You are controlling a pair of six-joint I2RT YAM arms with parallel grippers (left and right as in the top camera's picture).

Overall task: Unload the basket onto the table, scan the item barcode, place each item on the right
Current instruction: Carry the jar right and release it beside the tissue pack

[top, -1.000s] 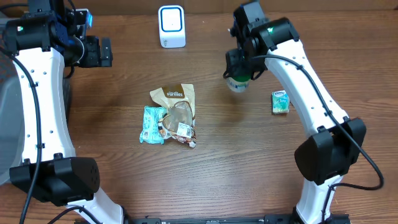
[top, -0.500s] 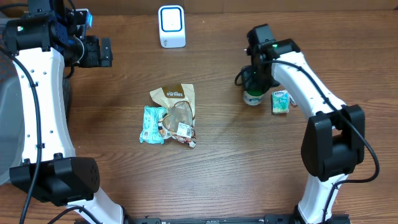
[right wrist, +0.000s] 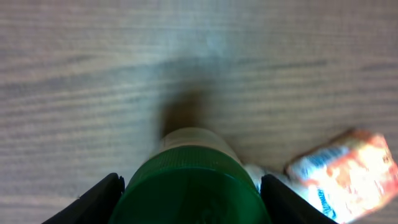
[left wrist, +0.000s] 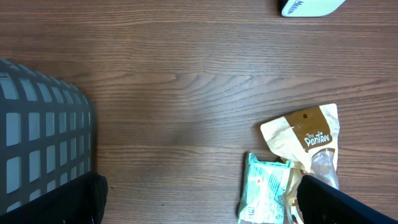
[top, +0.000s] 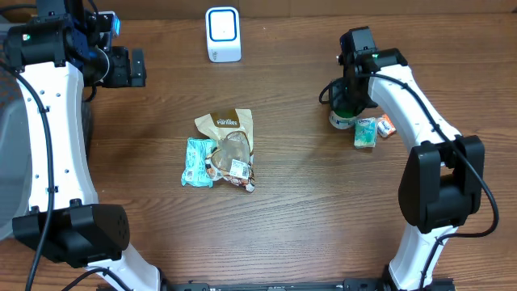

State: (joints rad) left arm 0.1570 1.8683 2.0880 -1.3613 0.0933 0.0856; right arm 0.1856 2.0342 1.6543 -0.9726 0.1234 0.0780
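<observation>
A: State of the right pincer (top: 349,105)?
B: Pinching the green-capped bottle (top: 342,121); packets (top: 365,133) just beside it, scanner (top: 223,34) well to its left.
A: And the left pincer (top: 139,69)?
B: Spread wide over the surface (left wrist: 186,93); pouches (top: 226,129) to its right.

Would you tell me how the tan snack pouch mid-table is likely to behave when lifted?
The tan pouch looks like thin, creased film lying flat, so it will probably flop and feel light. Its smooth surface may be slippery. It touches the teal packet, which might shift too.
</observation>
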